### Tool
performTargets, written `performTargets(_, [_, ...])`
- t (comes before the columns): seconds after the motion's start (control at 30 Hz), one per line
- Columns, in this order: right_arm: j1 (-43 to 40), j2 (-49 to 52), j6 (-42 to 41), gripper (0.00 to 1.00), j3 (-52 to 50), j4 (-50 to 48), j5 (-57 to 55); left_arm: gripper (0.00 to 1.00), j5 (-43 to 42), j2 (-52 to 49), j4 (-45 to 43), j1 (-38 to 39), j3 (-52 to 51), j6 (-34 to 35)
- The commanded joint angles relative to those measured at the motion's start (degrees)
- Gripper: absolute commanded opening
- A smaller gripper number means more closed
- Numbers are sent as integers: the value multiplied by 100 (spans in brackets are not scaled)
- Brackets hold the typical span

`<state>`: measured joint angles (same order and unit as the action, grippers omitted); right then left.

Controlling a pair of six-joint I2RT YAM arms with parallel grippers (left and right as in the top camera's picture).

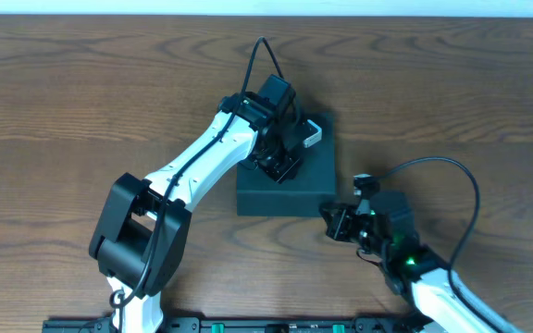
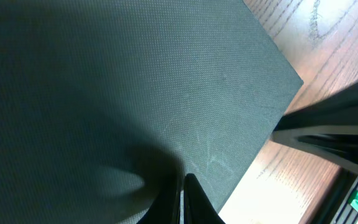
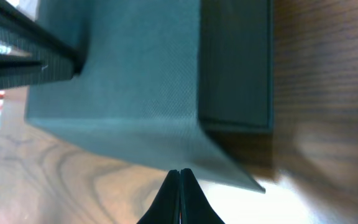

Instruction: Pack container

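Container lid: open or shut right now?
Not fully shut; the front flap still sticks out. The lid lies flat over the container, no contents showing, with the left gripper closed over it.

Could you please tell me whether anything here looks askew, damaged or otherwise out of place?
Nothing clearly stands out. The dark teal matte square box sits not fully closed but undamaged on the wooden table, with the shut left gripper above it and the shut right gripper by its near corner.

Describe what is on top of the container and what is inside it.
The shut left fingers sit over the lid; contact is unclear. The lid hides the inside of the container, so any contents cannot be seen.
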<state>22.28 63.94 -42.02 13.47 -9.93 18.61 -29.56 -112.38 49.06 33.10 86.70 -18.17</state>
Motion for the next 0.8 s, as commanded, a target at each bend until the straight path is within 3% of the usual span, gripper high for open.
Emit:
performTargets(0.0, [203,577,-387,2,-2,-459,-647,6,164,17,35,2,-140,4])
performTargets(0.17, [212,1307,-466,2,4,-1467,-820,6,164,17,35,2,-140,4])
performTargets(0.37, [212,1298,-463,2,24,-1576,-334,5,168,66,101,-11,-131,26])
performTargets(0.63, [201,-223,-184,2,234,-216,-11,6,170,1187,824,-260,133,94])
performTargets(0.77, [201,-1482,763,2,844,1539,-149,6,170,2280,1250,-564,133,111])
